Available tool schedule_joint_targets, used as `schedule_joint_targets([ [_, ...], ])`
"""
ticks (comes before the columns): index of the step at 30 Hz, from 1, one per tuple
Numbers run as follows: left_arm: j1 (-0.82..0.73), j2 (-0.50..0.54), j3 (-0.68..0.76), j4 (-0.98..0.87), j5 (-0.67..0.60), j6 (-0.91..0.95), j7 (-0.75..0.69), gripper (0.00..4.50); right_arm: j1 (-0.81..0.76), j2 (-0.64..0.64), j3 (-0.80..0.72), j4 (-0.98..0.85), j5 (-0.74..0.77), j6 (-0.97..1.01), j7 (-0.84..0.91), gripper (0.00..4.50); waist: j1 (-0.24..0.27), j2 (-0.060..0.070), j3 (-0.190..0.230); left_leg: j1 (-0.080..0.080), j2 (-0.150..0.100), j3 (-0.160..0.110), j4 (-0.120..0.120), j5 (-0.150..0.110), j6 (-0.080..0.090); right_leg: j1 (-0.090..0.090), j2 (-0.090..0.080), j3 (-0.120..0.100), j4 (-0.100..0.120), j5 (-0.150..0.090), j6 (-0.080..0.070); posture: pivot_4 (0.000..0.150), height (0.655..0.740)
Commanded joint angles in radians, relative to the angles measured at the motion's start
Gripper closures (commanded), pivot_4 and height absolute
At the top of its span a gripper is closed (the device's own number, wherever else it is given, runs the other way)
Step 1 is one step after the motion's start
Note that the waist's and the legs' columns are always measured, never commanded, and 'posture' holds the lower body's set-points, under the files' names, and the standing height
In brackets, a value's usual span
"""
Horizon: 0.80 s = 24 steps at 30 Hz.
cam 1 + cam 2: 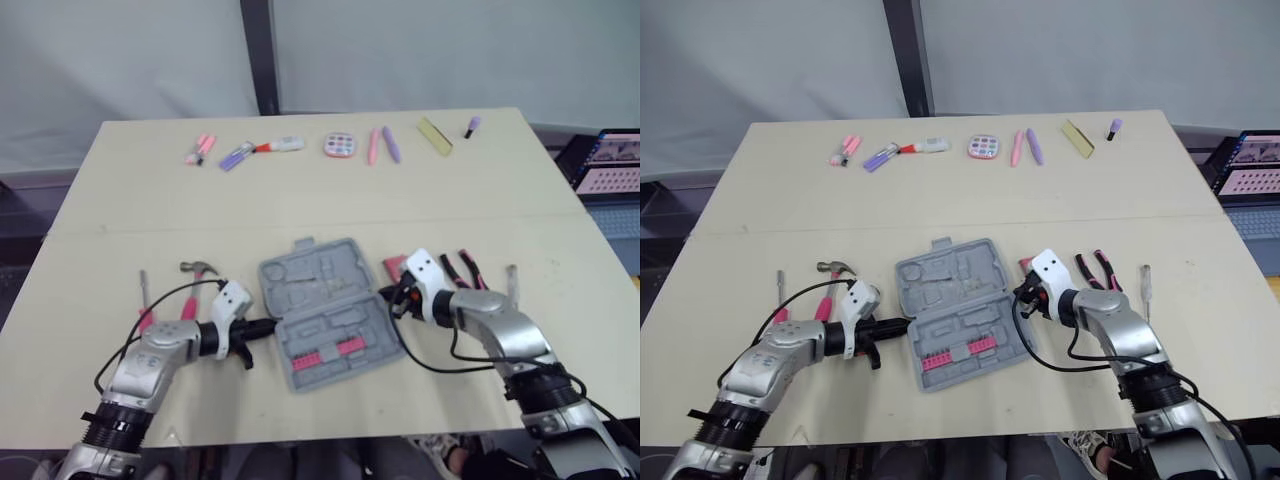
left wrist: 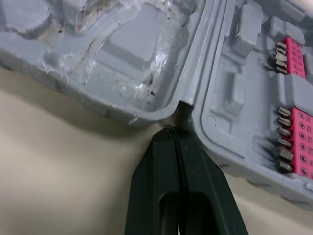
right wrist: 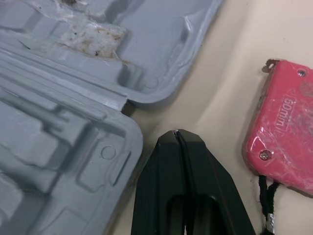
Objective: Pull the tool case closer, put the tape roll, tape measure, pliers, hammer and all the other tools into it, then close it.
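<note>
The grey tool case (image 1: 322, 290) lies open in the middle of the table, with pink bit strips (image 1: 327, 352) in its near half. My left gripper (image 1: 268, 326) is shut, its tips at the case's left edge by the hinge gap (image 2: 182, 108). On the opposite side my right gripper (image 1: 385, 293) is also shut, with its tips at the right hinge corner. The pink tape measure (image 3: 286, 137) lies just right of that gripper. Pliers (image 1: 462, 270) with pink handles rest further right. The hammer (image 1: 197, 285) lies left of the case, partly under my left arm.
One screwdriver (image 1: 145, 295) lies at the far left and another (image 1: 512, 280) right of the pliers. Along the table's back edge sit pink and purple markers (image 1: 236, 156), a round pink item (image 1: 339, 145), two pens (image 1: 382, 145) and a yellow strip (image 1: 435, 136).
</note>
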<state>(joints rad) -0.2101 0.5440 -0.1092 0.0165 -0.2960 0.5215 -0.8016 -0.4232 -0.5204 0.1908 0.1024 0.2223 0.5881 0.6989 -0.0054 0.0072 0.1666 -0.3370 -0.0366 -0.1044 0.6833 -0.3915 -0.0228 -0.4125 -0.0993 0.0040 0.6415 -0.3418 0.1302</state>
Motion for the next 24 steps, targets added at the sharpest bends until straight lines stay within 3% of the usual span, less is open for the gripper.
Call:
schedule_joint_targets([
  [1, -0.008, -0.012, -0.007, 0.003, 0.012, -0.021, -0.005, 4.50, -0.011, 0.002, -0.010, -0.013, -0.002, -0.021, 0.029, 4.45, 0.000, 0.000, 0.000, 0.000, 0.000, 0.000, 0.000, 0.000, 0.000, 0.000, 0.000, 0.000, 0.000, 0.000, 0.000, 0.150, 0.7400],
  [13, 0.012, -0.029, -0.027, -0.006, 0.036, -0.032, -0.011, 4.50, 0.022, -0.004, -0.006, -0.066, -0.001, -0.003, 0.056, 4.45, 0.001, 0.000, 0.000, 0.000, 0.000, 0.000, 0.000, 0.000, 0.000, 0.000, -0.001, 0.000, 0.001, 0.000, 0.000, 0.150, 0.7400],
  [24, 0.064, -0.019, -0.030, -0.069, 0.031, -0.011, -0.009, 4.50, 0.133, -0.035, -0.032, -0.248, 0.031, 0.081, 0.056, 4.45, 0.001, 0.000, 0.000, 0.000, 0.001, 0.000, 0.000, 0.000, 0.000, 0.000, -0.001, 0.000, 0.001, 0.000, 0.000, 0.150, 0.7400],
])
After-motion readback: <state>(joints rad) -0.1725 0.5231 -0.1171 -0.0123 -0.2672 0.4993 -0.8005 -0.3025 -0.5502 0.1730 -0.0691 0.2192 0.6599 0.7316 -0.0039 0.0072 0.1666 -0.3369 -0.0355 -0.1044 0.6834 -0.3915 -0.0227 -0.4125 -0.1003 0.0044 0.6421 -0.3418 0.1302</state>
